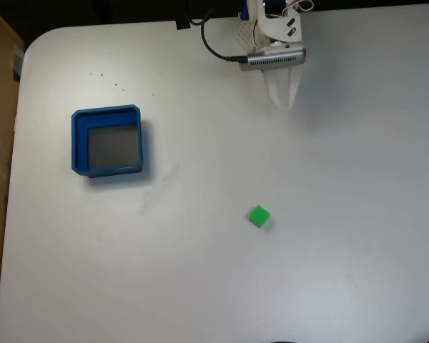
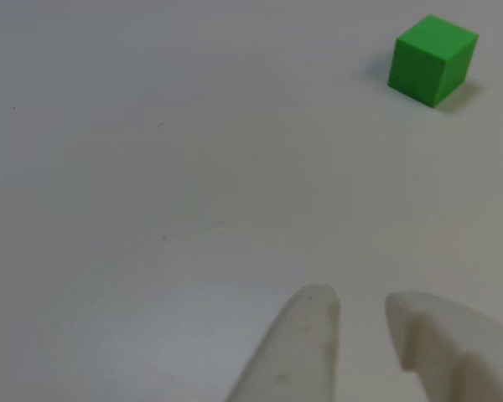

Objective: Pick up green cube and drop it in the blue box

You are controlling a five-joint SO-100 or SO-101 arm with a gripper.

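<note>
The small bright green plastic cube [image 1: 259, 216] sits alone on the white bench [image 1: 343, 214], well apart from the shallow square blue box [image 1: 77, 146]. The white jaws [image 2: 360, 306] are spread slightly, holding nothing. No writing shows.

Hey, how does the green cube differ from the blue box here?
The green cube is solid and far smaller; the blue box is a wide, open, shallow tray with raised walls and a grey floor. In the fixed view the cube lies lower right, the box left. Both rest on the white table, untouched.

Lab/hobby desk: bare white table [image 1: 343, 214], 3D-printed arm w/ loose cable [image 1: 213, 48].
</note>
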